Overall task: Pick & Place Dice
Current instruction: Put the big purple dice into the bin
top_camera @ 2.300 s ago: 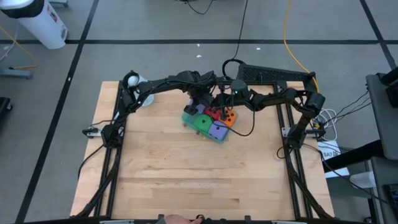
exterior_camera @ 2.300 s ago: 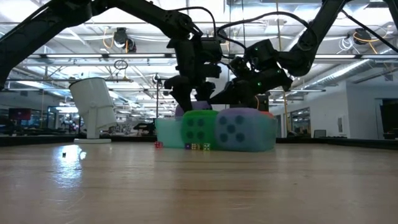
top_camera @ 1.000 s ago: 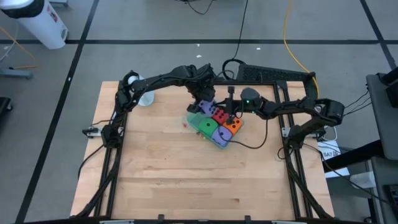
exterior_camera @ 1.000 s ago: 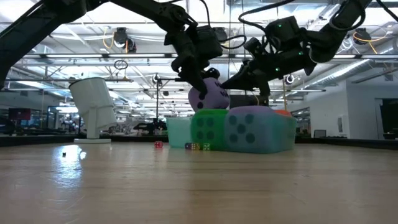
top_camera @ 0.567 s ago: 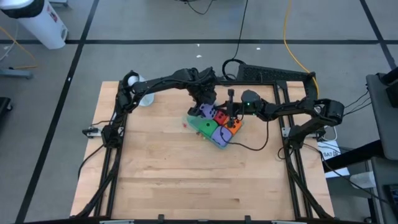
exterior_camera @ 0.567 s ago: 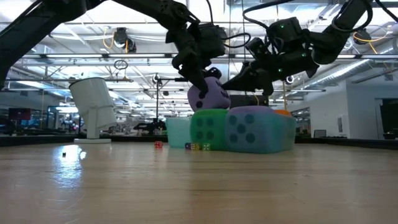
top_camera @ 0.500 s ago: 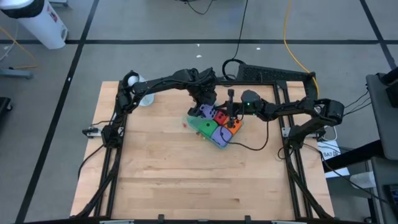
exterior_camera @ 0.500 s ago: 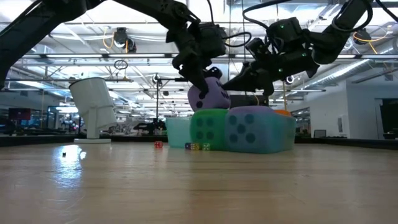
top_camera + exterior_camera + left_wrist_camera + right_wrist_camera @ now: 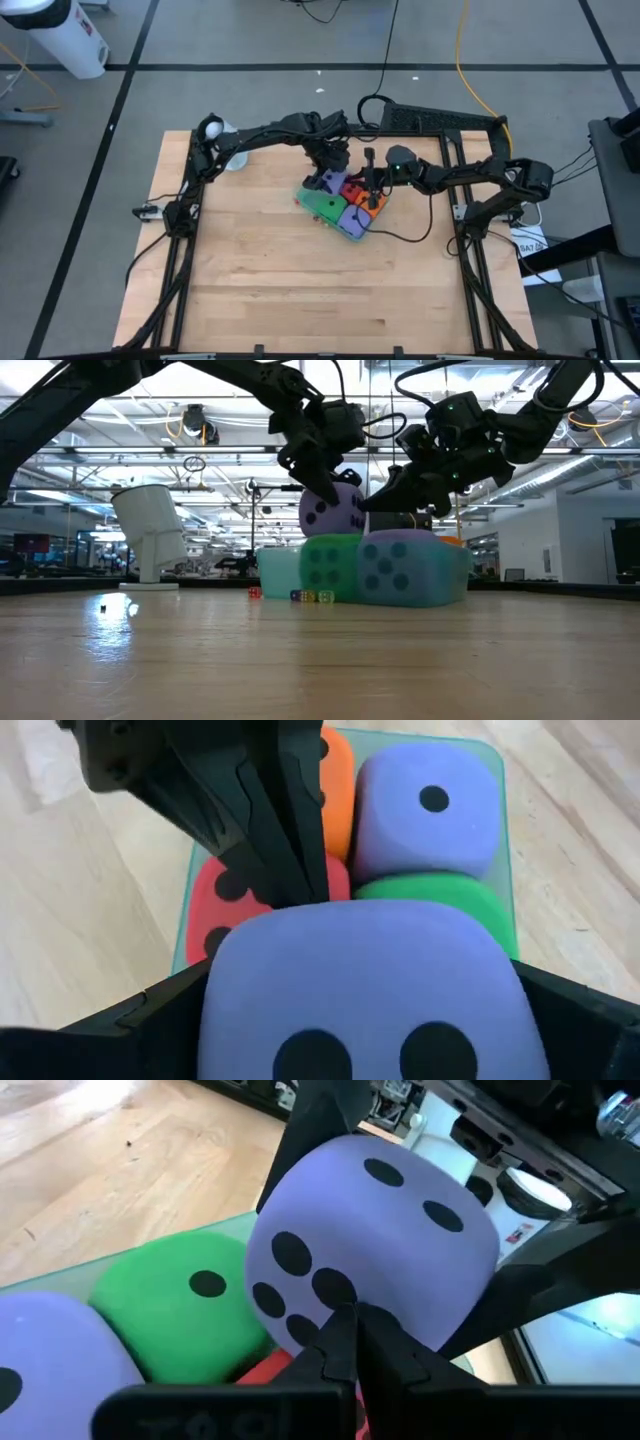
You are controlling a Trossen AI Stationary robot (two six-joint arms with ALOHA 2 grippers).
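Observation:
My left gripper (image 9: 329, 176) hangs over the translucent green tray (image 9: 305, 192), open around a purple-blue die (image 9: 335, 510). This die (image 9: 360, 982) floats above the tray's far-left corner. In the tray sit the green die (image 9: 322, 204), the second purple-blue die (image 9: 350, 213), the red die (image 9: 352, 187) and the orange die (image 9: 372, 198), packed side by side. My right gripper (image 9: 372, 503) reaches in from the right with its fingers shut, tips against the held die (image 9: 372, 1240). My left gripper holds the purple-blue die between its two fingers (image 9: 165, 1020), one on each of two opposite faces, coming from above. The die is lifted clear over the tray. My right gripper's shut fingertips (image 9: 347, 1320) touch the die's pip-marked side face (image 9: 320, 1285), slanting down from the table's right.
A white cup-like object (image 9: 231, 158) stands near the table's far-left corner and shows in the low view as a tilted white cup (image 9: 150, 532). Several tiny dice (image 9: 311, 596) lie on the wood beside the tray. The near half of the table (image 9: 300, 290) is bare wood.
The held purple-blue die has turned a little in my left gripper and now shows a second pip face in the low view. The tray with its dice has slid slightly toward the table's right. Both grippers have risen a little and shifted sideways.

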